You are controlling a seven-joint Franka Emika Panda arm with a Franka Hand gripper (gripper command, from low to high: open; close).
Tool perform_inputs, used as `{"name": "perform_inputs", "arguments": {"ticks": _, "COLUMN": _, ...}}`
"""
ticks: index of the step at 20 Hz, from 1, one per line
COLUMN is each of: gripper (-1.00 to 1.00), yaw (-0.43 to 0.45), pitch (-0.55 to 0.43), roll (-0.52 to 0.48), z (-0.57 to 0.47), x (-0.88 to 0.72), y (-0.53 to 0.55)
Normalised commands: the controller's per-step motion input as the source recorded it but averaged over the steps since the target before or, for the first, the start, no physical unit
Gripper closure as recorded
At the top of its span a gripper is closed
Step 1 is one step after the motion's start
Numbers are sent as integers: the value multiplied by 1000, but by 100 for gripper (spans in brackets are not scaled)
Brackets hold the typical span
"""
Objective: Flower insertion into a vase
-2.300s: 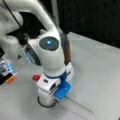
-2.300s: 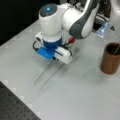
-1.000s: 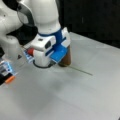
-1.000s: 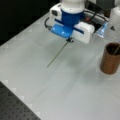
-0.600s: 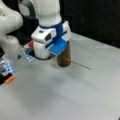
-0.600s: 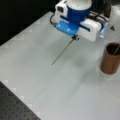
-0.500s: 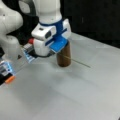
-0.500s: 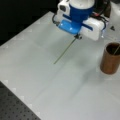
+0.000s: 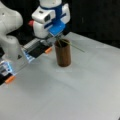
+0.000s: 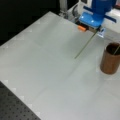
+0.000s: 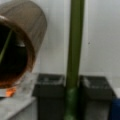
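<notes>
While we carry the flower stem [image 11: 74, 50] clamped between the 2 dark fingers [image 11: 96, 96], the gripper [image 10: 93, 26] hangs raised over the white table [image 10: 45, 62] near a front view's top edge. We judge the stem hangs slanting so its free tip can be steered toward a mouth. Upright on the table, the brown vase [image 9: 63, 54] stands just beside the gripper [image 9: 58, 35], apart from our stem, with 1 thin green stem [image 9: 75, 46] already leaning out of it.

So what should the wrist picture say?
Gripper pinching a green stem beside the brown vase.
</notes>
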Motion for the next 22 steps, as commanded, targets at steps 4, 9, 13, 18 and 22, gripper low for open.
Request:
{"name": "perform_inputs", "arguments": {"ticks": 4, "gripper": 100, "yaw": -113, "pitch": -155, "roll": 79, "z": -162, "x": -660, "y": 339}}
{"name": "perform_inputs", "arguments": {"ticks": 9, "gripper": 100, "yaw": -88, "pitch": -127, "roll": 80, "z": -105, "x": -634, "y": 375}}
{"name": "perform_inputs", "arguments": {"ticks": 13, "gripper": 100, "yaw": -78, "pitch": -76, "roll": 73, "z": -30, "x": -535, "y": 362}}
{"name": "perform_inputs", "arguments": {"ticks": 18, "gripper": 100, "yaw": -157, "pitch": -52, "roll": 72, "z": -51, "x": -416, "y": 286}}
{"name": "perform_inputs", "arguments": {"ticks": 22, "gripper": 100, "yaw": -146, "pitch": -13, "roll": 61, "z": -119, "x": -314, "y": 91}}
